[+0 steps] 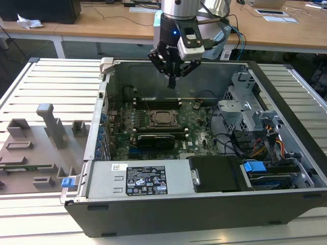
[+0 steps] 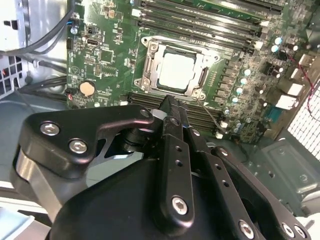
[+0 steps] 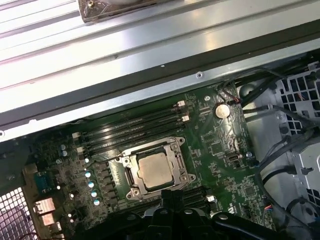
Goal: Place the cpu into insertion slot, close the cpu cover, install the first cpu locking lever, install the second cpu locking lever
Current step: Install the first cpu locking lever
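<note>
Slatted bench (image 1: 56, 76) under open case (image 1: 288, 97); gripper (image 1: 172, 86) jaws closed, empty, clear above cpu (image 2: 177, 70) seated in insertion slot (image 2: 146, 75).

Over the insertion slot (image 1: 164, 118) the air is open. Nothing stands between it and the gripper (image 1: 171, 81), which hangs higher up toward the far side, fingers pressed together (empty). Beyond the slot the memory slots (image 1: 157, 102) lie low, and behind them rises the case wall (image 1: 214, 76). Just near of the slot a black block (image 1: 156, 139) stands taller than the board. On the exterior view's right a metal drive cage (image 1: 244, 109) and loose cables (image 1: 232, 143) crowd in. On the exterior view's left the side wall (image 1: 104, 109) shuts the way. The grey power supply (image 1: 138, 178) blocks the near edge.
</note>
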Tool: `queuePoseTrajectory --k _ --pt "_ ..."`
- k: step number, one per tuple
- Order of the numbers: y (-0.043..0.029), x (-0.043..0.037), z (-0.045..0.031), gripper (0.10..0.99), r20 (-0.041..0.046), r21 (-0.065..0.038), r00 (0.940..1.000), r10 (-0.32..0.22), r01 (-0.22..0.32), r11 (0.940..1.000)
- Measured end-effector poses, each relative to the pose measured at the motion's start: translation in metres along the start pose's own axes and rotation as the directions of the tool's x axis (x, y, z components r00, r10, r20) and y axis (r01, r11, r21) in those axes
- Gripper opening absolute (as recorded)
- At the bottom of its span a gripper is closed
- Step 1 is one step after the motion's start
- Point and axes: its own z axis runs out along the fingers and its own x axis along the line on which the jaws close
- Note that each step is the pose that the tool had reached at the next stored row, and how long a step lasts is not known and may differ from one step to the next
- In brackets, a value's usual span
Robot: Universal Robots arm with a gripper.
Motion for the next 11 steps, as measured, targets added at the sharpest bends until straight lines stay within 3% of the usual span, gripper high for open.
queuePoseTrajectory --k 11 --pt "0.0 0.0 0.0 0.106 0.0019 -0.002 0.9916 -0.129 0.129 0.9916"
